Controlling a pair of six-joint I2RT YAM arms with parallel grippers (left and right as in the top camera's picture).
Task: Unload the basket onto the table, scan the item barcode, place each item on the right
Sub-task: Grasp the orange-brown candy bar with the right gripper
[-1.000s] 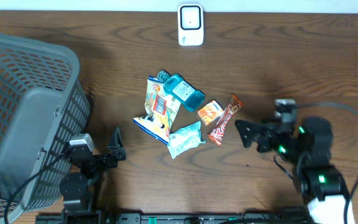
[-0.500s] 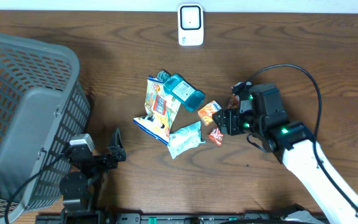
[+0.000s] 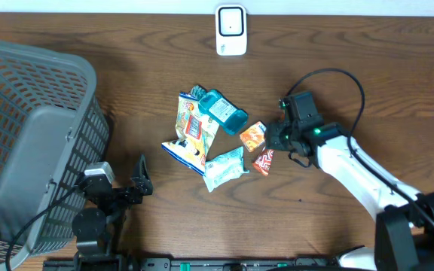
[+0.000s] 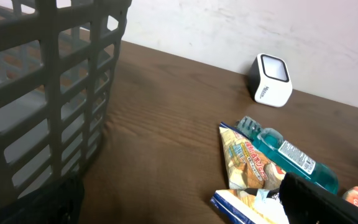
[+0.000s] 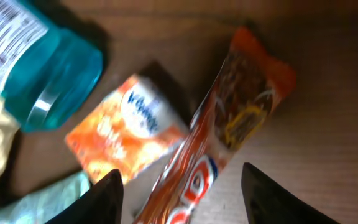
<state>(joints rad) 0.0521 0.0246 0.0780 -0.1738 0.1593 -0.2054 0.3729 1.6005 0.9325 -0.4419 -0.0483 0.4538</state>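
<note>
Several items lie in a cluster mid-table. A red-orange snack bar (image 3: pixel 264 159) (image 5: pixel 229 124) lies at its right edge, beside a small orange packet (image 3: pixel 252 136) (image 5: pixel 126 130) and a teal bottle (image 3: pixel 223 109) (image 5: pixel 48 68). My right gripper (image 3: pixel 275 140) (image 5: pixel 182 193) hangs low over the bar, one finger on each side, open, with gaps to the wrapper. The white scanner (image 3: pixel 230 30) (image 4: pixel 272 79) stands at the table's far edge. My left gripper (image 3: pixel 142 177) (image 4: pixel 179 208) rests open at the front left, holding nothing.
A large grey basket (image 3: pixel 36 135) (image 4: pixel 42 93) fills the left side, close to my left arm. A yellow chips bag (image 3: pixel 194 128) (image 4: pixel 247 165) and a pale teal packet (image 3: pixel 224 166) lie left of the snack bar.
My right arm has swung from the front right up to the snack bar, and its jaws have narrowed around it. The left arm has stayed still.
</note>
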